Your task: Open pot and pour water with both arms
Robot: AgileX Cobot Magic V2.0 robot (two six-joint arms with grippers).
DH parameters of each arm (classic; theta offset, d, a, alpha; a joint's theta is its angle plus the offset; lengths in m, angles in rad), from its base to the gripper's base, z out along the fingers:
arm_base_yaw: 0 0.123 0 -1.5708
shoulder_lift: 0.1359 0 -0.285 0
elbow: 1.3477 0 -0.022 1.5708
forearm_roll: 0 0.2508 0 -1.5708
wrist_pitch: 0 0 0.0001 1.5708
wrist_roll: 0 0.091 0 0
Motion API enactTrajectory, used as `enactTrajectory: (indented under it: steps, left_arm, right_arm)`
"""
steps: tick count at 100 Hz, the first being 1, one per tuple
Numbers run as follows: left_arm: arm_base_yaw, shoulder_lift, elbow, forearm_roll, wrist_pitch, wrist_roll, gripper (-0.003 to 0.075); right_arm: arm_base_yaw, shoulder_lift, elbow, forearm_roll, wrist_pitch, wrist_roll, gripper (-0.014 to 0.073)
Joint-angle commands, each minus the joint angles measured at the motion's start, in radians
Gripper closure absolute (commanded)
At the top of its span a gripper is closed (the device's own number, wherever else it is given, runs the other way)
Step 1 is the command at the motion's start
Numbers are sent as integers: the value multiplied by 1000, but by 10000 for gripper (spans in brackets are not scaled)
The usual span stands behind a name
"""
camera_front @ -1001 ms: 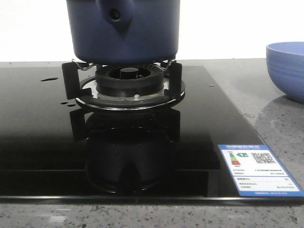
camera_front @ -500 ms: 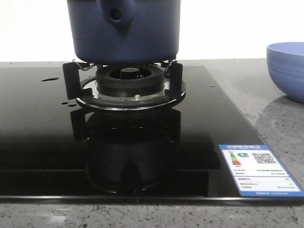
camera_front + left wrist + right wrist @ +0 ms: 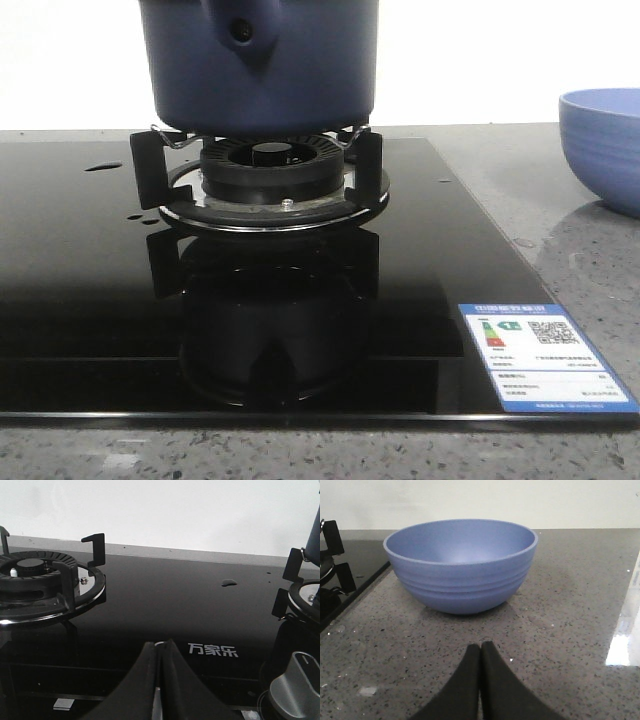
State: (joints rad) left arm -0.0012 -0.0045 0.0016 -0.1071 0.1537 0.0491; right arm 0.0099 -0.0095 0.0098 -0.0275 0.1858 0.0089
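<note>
Blue pot sits on the hob burner; lid out of frame. Blue bowl on the worktop's right side. Left end effector and right end effector: both closed, empty. Stage undecidable.

The left gripper is being held low over the black glass cooktop, its two dark fingers pressed together with nothing between them. An empty burner with black pan supports is being shown to one side. Beyond the fingertips, white brand lettering is being displayed on the glass. A silver control knob is being seen near the other burner's edge, and a small water droplet is lying farther back.
</note>
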Motion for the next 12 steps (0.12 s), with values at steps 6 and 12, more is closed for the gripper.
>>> enactTrajectory:
  steps: [6,12]
  left_arm:
    - [2,-27,33,-9,-75,-11,739]
    - [2,-27,33,-9,-75,-11,739]
  right_arm:
    - [-2,4,27,-11,-71,0,650]
    - [-2,4,27,-11,-71,0,650]
